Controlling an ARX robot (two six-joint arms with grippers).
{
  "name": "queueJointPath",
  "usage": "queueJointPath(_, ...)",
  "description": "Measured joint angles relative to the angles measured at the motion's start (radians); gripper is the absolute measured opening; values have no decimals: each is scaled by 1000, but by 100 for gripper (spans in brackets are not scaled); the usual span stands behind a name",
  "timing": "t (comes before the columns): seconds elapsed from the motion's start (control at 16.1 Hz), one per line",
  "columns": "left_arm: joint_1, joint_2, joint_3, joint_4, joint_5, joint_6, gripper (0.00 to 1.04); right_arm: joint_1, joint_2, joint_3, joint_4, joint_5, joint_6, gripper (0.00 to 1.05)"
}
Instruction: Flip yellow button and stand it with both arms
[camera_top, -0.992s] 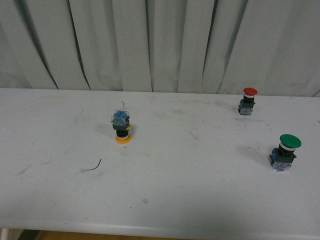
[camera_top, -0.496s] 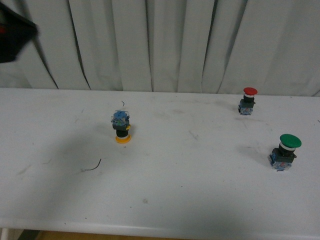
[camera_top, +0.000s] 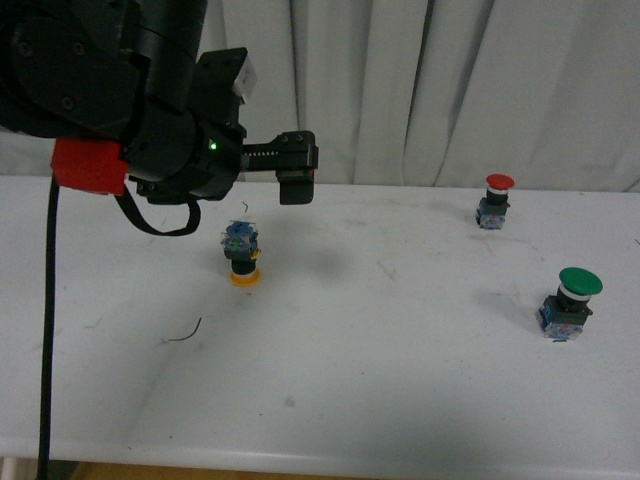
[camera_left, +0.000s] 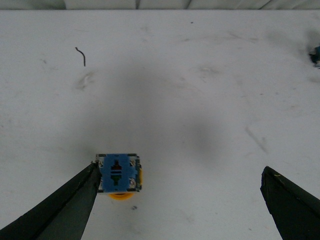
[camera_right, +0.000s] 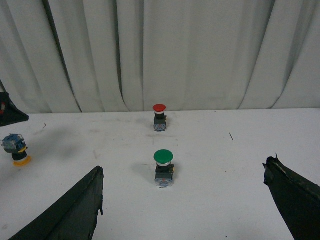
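The yellow button (camera_top: 242, 258) stands upside down on the white table (camera_top: 350, 380), orange cap on the surface and blue contact block on top. My left arm (camera_top: 120, 90), black with a red patch, reaches in from the upper left, and its open gripper (camera_top: 296, 180) hovers above and just right of the button. In the left wrist view the yellow button (camera_left: 118, 172) sits close against one finger (camera_left: 75, 210) of the open left gripper (camera_left: 180, 170), far from the other. The right gripper (camera_right: 185, 166) is open, empty and well away; the yellow button (camera_right: 15, 149) shows far off to its side.
A red-capped button (camera_top: 497, 200) stands upright at the back right and a larger green-capped button (camera_top: 572, 303) nearer on the right. A short curled wire (camera_top: 187, 333) lies in front of the yellow button. Grey curtains (camera_top: 400, 80) close the back.
My left arm has swung in from the upper left and now hangs over the yellow button, casting a shadow on the table. None of the buttons has moved.
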Motion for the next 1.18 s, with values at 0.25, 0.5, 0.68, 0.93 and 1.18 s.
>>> queueJointPath(0.25, 5, 101, 172, -196, -76, 41, 98, 0, 0, 0, 0, 0, 0, 98)
queueJointPath(0.5, 10, 118, 225, -267, -52, 18, 98, 0, 0, 0, 0, 0, 0, 98)
queueJointPath(0.68, 12, 141, 259, -307, -45, 10, 98, 0, 0, 0, 0, 0, 0, 98)
queueJointPath(0.93, 18, 193, 267, -318, -84, 21, 98, 0, 0, 0, 0, 0, 0, 98)
queueJointPath(1.18, 34, 213, 281, -304, -117, 43, 98, 0, 0, 0, 0, 0, 0, 98)
